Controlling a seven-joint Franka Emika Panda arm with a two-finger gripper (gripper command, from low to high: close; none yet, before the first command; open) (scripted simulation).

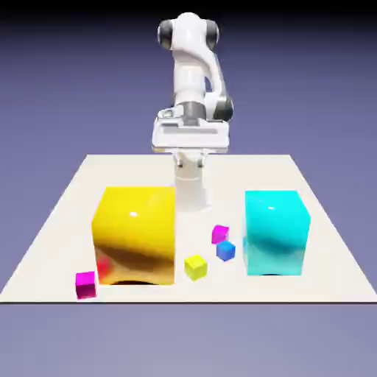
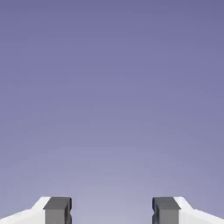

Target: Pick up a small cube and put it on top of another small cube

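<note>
Gripper [image 1: 190,163] is hanging over the rear half of the matte off-white tabletop [image 1: 140,173], jaws standing apart, nothing between the grey tips. Arm [image 1: 193,70]: smooth white shells, dark grey joint rings. Small yellow cube [image 1: 196,267], plain faces, crisp edges, is sitting near the front edge, between the two big blocks. Big yellow block [image 1: 136,228]: glossy, mirror-like, rounded edges, standing toward the front-left corner in the exterior view; magenta cube [image 1: 86,285] is lying nearer that corner. Glossy cyan block [image 1: 275,232] is standing toward the front-right. Blue cube [image 1: 226,250] and second magenta cube [image 1: 220,234] are resting between, farther from the front edge.
</note>
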